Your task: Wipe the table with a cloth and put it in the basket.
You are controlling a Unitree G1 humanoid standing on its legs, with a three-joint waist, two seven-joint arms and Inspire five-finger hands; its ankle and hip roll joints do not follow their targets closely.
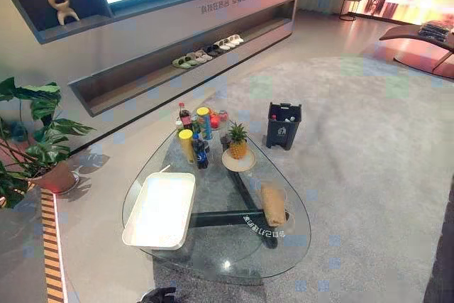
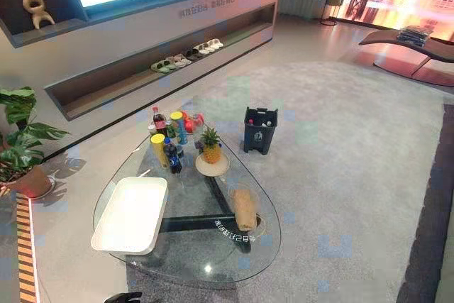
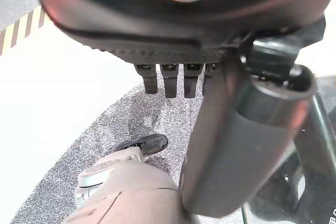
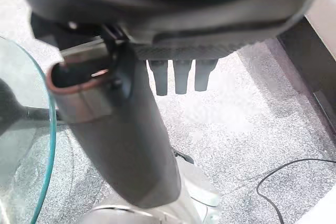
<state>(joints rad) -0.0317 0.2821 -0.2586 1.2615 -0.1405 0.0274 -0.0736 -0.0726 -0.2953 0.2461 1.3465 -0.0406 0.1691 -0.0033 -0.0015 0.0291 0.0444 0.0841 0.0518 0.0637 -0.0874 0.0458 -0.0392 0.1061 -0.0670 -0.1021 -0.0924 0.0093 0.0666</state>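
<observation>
While cloth lies on table, basket sits apart.

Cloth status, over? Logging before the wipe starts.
Left hand and right hand open, empty, off the table. Cloth lies rolled on the table's right side, untouched. Basket empty at left. Pineapple and bottles crowd the far end.

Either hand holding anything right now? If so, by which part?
Nothing is held. The left hand and right hand both hang empty with straight fingers; the rolled tan cloth lies untouched on the clear glass table.
</observation>
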